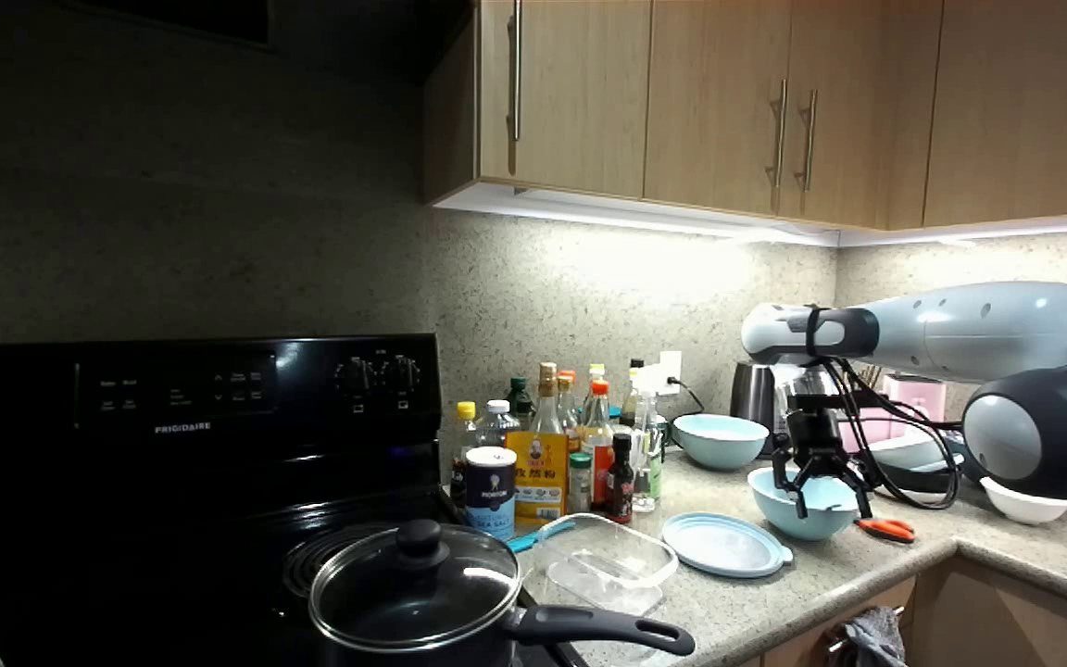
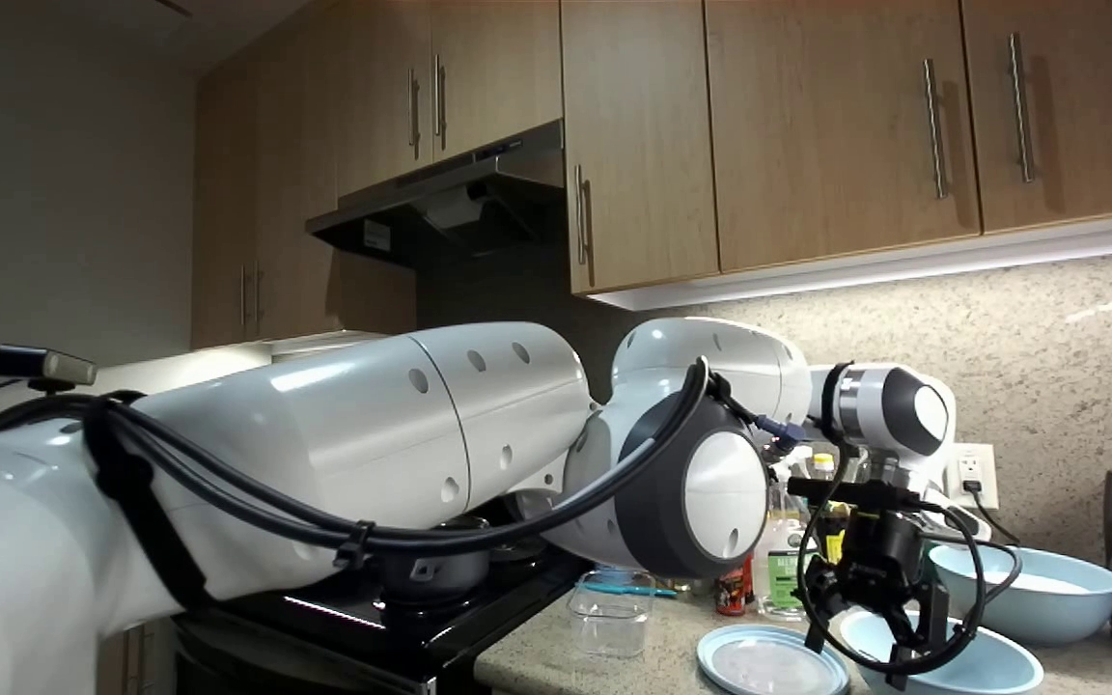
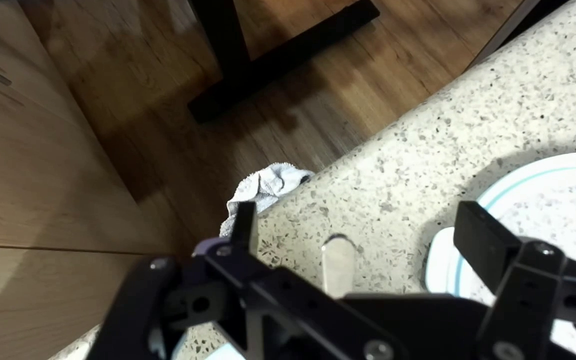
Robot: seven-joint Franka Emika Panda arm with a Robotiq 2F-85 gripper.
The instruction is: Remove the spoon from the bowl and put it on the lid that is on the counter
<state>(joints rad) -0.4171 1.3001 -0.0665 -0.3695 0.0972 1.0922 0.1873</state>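
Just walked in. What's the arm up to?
A white robot arm has its black two-finger gripper open near a round, pale blue bowl on the speckled counter. In the wrist view, a shiny, metal-looking handle, likely the spoon's, shows between the spread fingers, not gripped. The flat, round, pale blue lid lies beside the bowl, with no spoon on it yet.

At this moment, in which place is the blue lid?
In both exterior views, the blue lid lies on the counter, right of the clear container and just left of the nearer blue bowl.
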